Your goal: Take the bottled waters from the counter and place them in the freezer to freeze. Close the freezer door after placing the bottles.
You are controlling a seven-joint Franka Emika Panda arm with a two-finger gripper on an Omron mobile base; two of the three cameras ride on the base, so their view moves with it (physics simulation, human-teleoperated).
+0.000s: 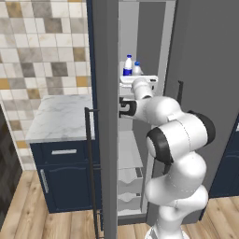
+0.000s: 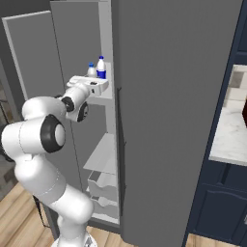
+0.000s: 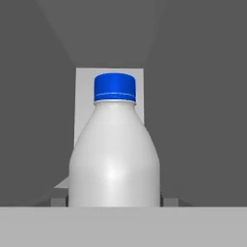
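Handling note: the plain bottle (image 3: 115, 154) at frame centre; smooth, light, slippery, so you grip its body mid-height

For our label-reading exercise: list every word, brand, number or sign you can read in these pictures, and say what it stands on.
None can be read.
Dark-blue label on the labelled bottle: too small and blurred to show any print.
Plain whitish bottle, close in the hand view: bare body and blue cap, no lettering.
Freezer, freezer door, counter and wall tiles: no text or signs.
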